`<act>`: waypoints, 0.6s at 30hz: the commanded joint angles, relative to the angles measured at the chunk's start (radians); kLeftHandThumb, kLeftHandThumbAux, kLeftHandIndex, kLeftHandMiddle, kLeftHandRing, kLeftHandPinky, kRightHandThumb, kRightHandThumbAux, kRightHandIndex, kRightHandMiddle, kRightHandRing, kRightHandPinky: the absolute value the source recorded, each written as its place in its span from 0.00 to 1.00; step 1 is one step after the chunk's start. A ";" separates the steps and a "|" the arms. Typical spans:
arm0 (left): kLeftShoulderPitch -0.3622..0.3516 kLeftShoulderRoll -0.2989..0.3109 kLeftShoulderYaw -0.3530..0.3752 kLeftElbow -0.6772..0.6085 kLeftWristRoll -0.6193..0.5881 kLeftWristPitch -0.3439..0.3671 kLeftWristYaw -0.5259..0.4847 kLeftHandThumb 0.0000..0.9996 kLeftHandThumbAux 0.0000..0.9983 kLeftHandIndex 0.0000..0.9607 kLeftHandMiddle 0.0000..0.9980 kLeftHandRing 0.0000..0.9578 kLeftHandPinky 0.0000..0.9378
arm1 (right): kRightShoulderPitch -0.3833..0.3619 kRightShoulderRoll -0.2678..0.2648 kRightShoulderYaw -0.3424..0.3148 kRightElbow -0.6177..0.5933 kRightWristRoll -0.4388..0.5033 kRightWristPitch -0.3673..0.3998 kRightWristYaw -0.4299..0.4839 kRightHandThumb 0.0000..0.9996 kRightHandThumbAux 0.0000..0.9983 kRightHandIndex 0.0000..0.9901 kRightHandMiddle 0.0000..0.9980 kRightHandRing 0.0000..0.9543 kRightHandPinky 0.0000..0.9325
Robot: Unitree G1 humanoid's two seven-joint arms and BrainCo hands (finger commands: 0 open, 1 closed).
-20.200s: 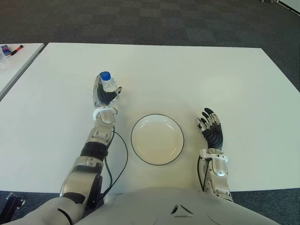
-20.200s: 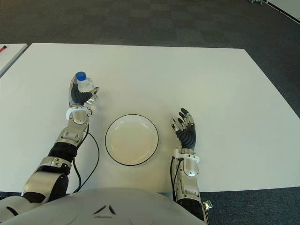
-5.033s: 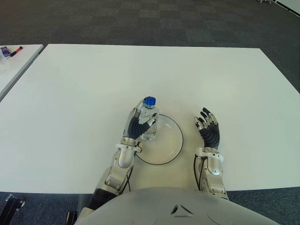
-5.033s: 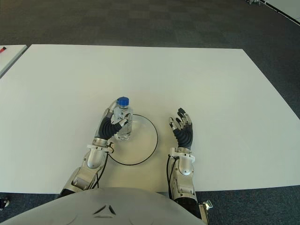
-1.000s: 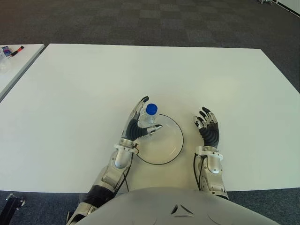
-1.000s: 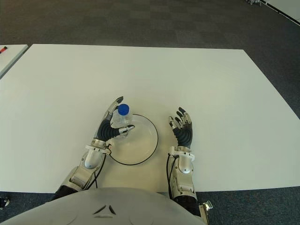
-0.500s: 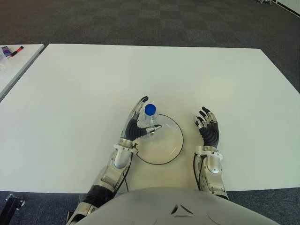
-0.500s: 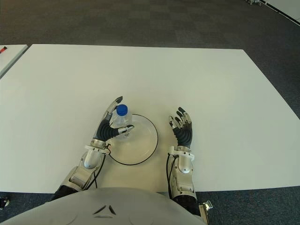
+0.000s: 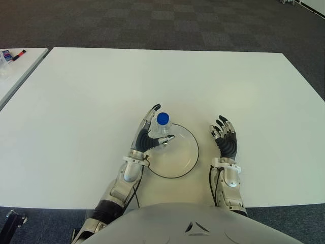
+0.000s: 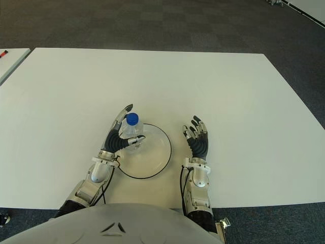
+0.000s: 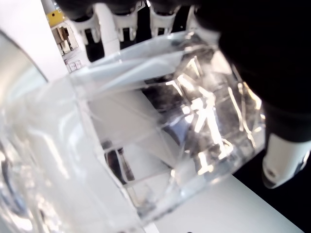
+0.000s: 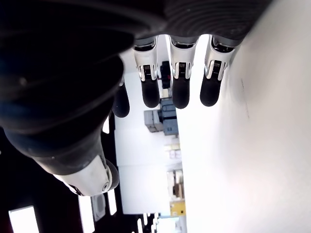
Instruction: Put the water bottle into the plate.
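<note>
A clear water bottle (image 9: 162, 131) with a blue cap stands upright in the left part of the white, dark-rimmed plate (image 9: 184, 155). My left hand (image 9: 145, 136) is beside it on its left, open, with the fingers (image 9: 153, 111) stretched up past the cap and the thumb reaching toward the bottle's near side. In the left wrist view the bottle (image 11: 146, 136) fills the picture, with the straight fingers (image 11: 121, 19) behind it. My right hand (image 9: 227, 140) shows open and idle to the right of the plate, on the white table (image 9: 238, 86).
A second white table (image 9: 15, 68) with markers (image 9: 12, 55) on it stands at the far left, across a narrow gap. Dark carpet lies beyond the table's far edge. A black cable (image 9: 135, 189) runs beside my left forearm.
Twenty seconds ago my left hand held the bottle left of the plate; five seconds ago it held it at the plate. It has since let go. Nothing moved in the last second.
</note>
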 commanded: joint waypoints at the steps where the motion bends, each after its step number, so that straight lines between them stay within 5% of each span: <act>1: -0.013 -0.004 0.004 0.027 -0.003 -0.008 0.000 0.00 0.63 0.02 0.08 0.10 0.13 | 0.021 0.023 -0.004 0.051 0.004 0.038 0.001 0.55 0.78 0.20 0.15 0.14 0.19; 18: -0.013 -0.015 0.018 0.018 0.005 0.027 0.001 0.00 0.60 0.03 0.10 0.10 0.12 | 0.017 0.020 -0.008 0.057 0.003 0.041 0.004 0.55 0.77 0.19 0.15 0.15 0.21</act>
